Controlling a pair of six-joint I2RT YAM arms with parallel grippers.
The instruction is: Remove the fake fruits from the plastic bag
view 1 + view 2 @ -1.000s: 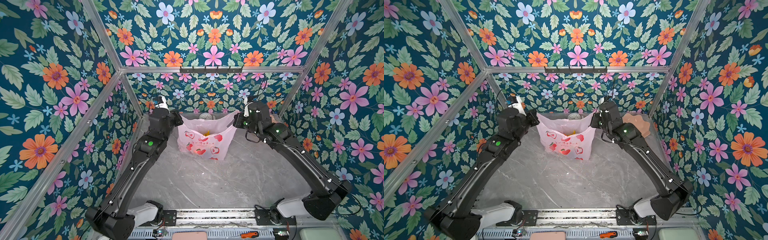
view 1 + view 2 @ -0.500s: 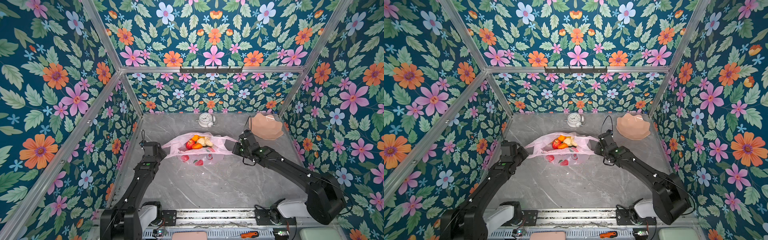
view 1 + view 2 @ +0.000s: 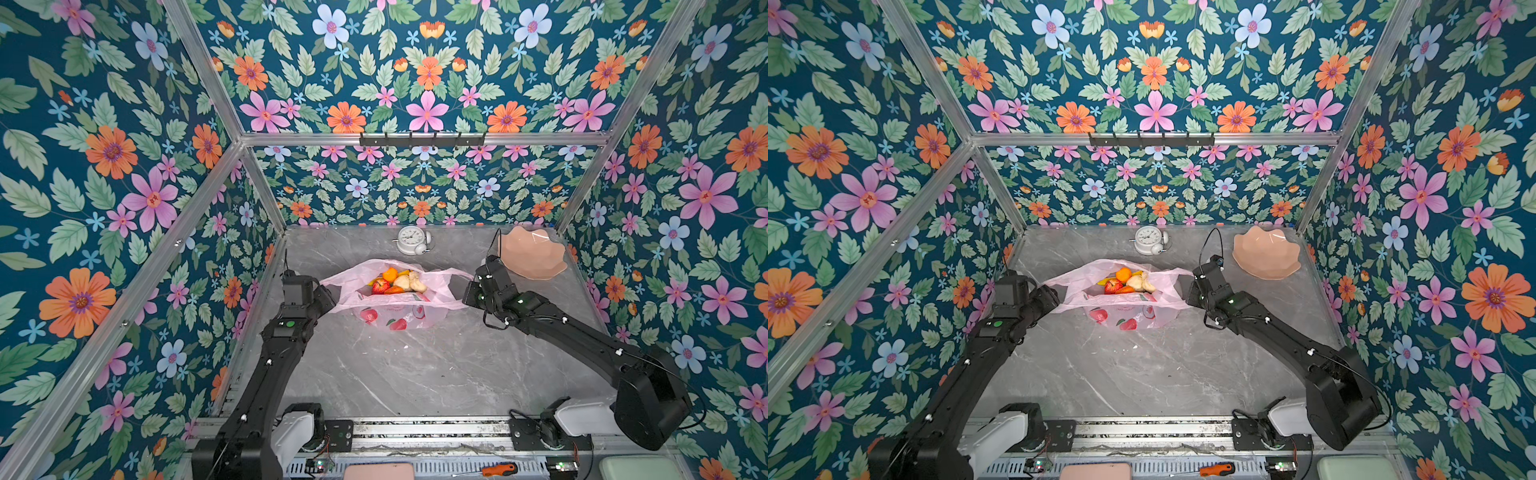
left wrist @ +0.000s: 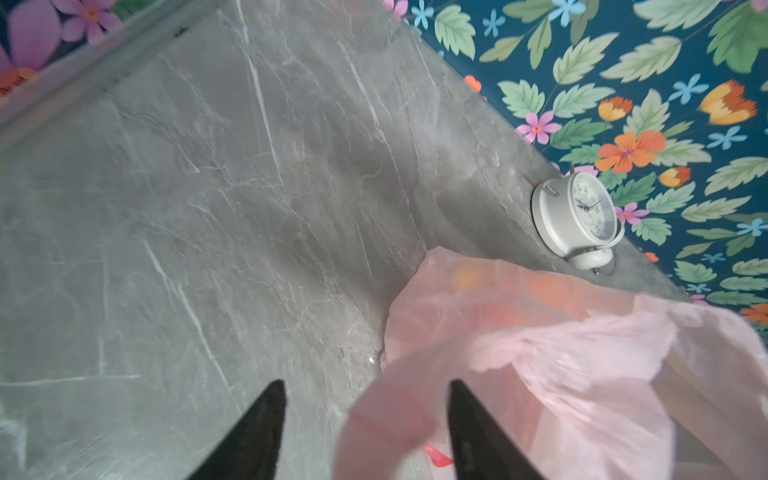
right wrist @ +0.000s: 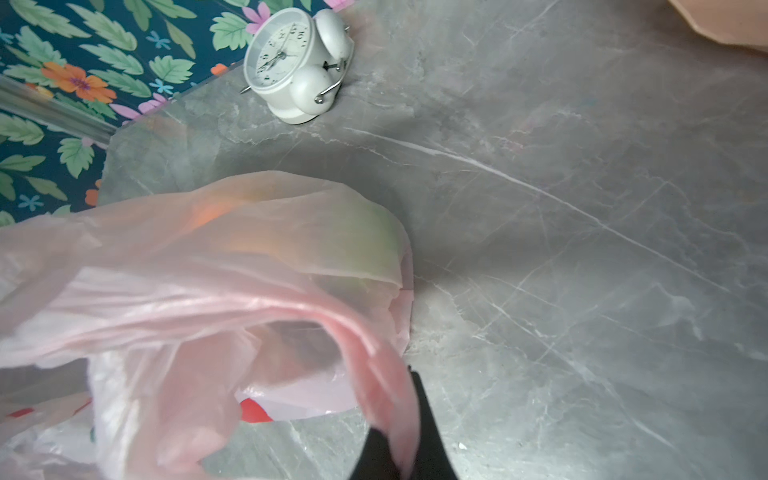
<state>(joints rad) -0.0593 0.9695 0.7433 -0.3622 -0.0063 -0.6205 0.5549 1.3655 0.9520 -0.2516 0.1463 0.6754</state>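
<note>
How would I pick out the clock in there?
Look at the grey marble table, along its far edge under the flowered wall. Just behind the pink plastic bag sits the alarm clock. It alone is white, with a round dial and two bells.

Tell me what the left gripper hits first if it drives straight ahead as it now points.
The plastic bag: its handle loop lies across the gap between the open jaws of the left gripper, so it would likely catch that first. Past it, probably the marble table; depth is unclear.
</note>
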